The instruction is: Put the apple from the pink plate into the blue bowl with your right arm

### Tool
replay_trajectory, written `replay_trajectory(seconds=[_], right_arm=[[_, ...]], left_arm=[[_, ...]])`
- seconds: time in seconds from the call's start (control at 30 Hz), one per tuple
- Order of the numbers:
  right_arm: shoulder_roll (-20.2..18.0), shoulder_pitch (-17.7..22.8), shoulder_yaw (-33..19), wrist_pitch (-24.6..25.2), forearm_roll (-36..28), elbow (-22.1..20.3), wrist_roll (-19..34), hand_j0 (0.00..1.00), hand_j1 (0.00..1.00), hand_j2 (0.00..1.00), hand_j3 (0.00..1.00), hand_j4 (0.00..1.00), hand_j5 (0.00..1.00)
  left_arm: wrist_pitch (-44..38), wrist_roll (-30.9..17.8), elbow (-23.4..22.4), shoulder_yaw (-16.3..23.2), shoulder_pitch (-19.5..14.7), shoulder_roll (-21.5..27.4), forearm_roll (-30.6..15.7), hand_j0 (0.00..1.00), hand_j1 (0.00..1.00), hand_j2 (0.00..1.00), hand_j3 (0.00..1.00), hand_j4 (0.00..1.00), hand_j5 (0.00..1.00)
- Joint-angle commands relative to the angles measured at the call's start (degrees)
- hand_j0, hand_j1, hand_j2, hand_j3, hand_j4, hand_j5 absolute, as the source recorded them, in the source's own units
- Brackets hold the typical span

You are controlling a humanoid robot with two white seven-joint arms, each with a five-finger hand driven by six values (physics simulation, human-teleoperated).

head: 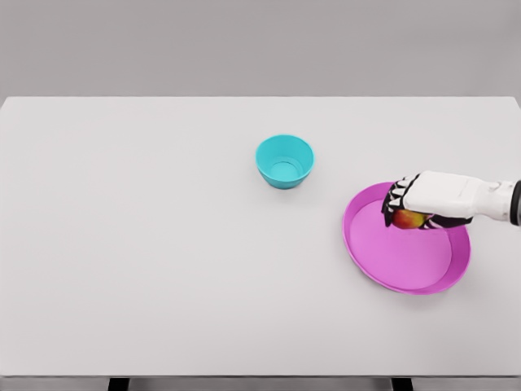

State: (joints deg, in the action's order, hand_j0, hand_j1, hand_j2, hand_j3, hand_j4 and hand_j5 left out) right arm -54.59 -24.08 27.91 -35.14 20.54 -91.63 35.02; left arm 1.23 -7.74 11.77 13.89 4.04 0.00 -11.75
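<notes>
White counter (163,244) all round, and the right hand (423,199) is over the pink plate (407,261), fingers (392,204) clamped on the apple (409,218). Blue bowl (285,161) sits well apart, up-left.

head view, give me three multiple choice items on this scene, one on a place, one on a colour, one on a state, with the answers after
1. Where does the bowl stand relative to the pink plate?
A. up and to the left of it on the table
B. on top of it
C. to the right of it

2. What colour is the bowl?
A. red
B. turquoise blue
C. yellow

3. What is the right hand doing?
A. lying flat on the table beside the bowl
B. holding the bowl
C. curled around the apple over the plate

Answers: 1 A, the bowl stands apart on the white table, farther back and left of the plate. 2 B, its wall and inside are turquoise blue. 3 C, dark fingers wrap the red-yellow apple above the plate's far part.
</notes>
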Motion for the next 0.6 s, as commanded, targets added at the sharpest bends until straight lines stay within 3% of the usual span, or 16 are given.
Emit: replay_trajectory(seconds=[0.0, 0.13, 0.57], right_arm=[[0.4, 0.0, -0.1, 0.1, -0.3, 0.1, 0.0, 0.51, 0.51, 0.51, 0.51, 0.51, 0.51], [0.5, -1.6, -0.1, 0.1, -0.1, 0.1, 0.0, 0.51, 0.51, 0.51, 0.51, 0.51, 0.51], [7.2, -8.5, 0.3, 0.1, -0.1, 1.1, 0.0, 0.51, 0.51, 0.51, 0.51, 0.51, 0.51]], left_arm=[[0.0, 0.0, 0.0, 0.0, 0.0, 0.0, 0.0, 1.00, 1.00, 1.00, 1.00, 1.00, 1.00], [0.0, 0.0, 0.0, 0.0, 0.0, 0.0, 0.0, 1.00, 1.00, 1.00, 1.00, 1.00, 1.00], [0.0, -0.1, 0.0, 0.0, 0.0, 0.0, 0.0, 1.00, 1.00, 1.00, 1.00, 1.00, 1.00]])
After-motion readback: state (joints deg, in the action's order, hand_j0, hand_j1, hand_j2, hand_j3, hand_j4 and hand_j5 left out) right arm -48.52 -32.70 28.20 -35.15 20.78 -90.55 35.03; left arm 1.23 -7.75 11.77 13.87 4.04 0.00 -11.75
